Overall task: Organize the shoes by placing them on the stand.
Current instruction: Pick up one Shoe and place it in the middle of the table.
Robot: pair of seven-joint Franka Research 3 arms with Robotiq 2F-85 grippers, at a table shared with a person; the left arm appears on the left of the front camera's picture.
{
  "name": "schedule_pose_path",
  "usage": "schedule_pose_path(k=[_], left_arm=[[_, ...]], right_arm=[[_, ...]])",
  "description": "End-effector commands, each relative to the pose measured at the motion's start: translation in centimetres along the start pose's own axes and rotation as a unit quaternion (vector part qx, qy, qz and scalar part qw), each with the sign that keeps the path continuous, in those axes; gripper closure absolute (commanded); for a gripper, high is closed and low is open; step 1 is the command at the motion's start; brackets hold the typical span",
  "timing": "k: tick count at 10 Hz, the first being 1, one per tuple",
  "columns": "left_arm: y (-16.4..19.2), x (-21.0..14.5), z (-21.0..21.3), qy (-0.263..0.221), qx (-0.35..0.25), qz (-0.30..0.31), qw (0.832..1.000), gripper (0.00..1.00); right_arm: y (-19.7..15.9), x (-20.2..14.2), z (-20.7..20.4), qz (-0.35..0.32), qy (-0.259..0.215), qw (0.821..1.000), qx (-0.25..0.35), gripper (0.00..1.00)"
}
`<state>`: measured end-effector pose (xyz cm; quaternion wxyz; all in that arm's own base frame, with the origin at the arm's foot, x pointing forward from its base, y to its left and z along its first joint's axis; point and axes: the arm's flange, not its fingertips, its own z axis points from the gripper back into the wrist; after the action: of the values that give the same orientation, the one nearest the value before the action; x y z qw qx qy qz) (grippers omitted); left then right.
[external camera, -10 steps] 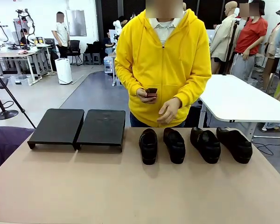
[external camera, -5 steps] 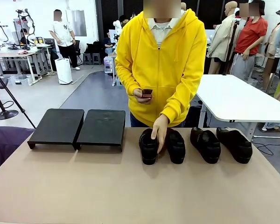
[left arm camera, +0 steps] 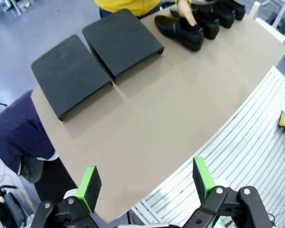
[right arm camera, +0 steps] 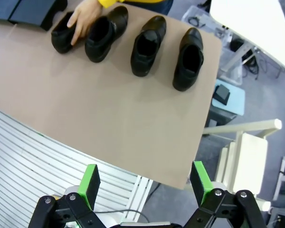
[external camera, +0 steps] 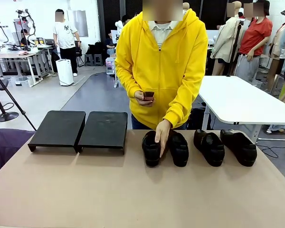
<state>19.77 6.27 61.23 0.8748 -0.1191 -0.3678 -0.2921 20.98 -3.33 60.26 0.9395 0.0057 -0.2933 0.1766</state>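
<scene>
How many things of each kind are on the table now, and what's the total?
shoes: 4, all black
stand panels: 2, both black
Total: 6

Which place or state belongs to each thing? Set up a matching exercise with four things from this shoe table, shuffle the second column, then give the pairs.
Things:
1. stand
2. person's hand
3. left gripper
4. shoes

Places or states:
A. open, holding nothing
B. four in a row on the right half of the table
C. black, on the table's left half
D. touching one shoe

Pairs: 1-C, 2-D, 3-A, 4-B
</scene>
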Motion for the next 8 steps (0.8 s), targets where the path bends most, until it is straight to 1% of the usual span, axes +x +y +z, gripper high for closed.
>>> schedule_pose_path(k=[1, 2, 4, 6, 7, 8], left_arm=[[-0.3, -0.1, 0.2, -0.001, -0.006, 0.0, 1.0, 0.0], [-0.3, -0.1, 0.2, -0.001, -0.006, 0.0, 1.0, 0.0], [-0.3, -0.1, 0.2, -0.001, -0.006, 0.0, 1.0, 0.0], [-0.3, -0.1, 0.2, -0.001, -0.006, 0.0, 1.0, 0.0], [-0.3, -0.1, 0.2, -0.001, -0.006, 0.0, 1.0, 0.0], [-0.3, -0.1, 0.2, -0.001, -0.006, 0.0, 1.0, 0.0]], right_arm=[[0.1, 4.8, -1.9, 0.001, 0.022, 1.0, -0.004, 0.0], [0.2, 6.7, -3.7, -0.007, 0.035, 0.999, -0.022, 0.0], [0.7, 9.8, -7.8, -0.013, 0.048, 0.998, -0.029, 0.0], [1.3, 12.0, -13.0, -0.027, 0.044, 0.998, -0.032, 0.0], [1.2, 12.3, -14.7, -0.038, 0.039, 0.998, -0.026, 0.0], [1.0, 12.4, -14.7, -0.044, 0.015, 0.999, -0.027, 0.0]])
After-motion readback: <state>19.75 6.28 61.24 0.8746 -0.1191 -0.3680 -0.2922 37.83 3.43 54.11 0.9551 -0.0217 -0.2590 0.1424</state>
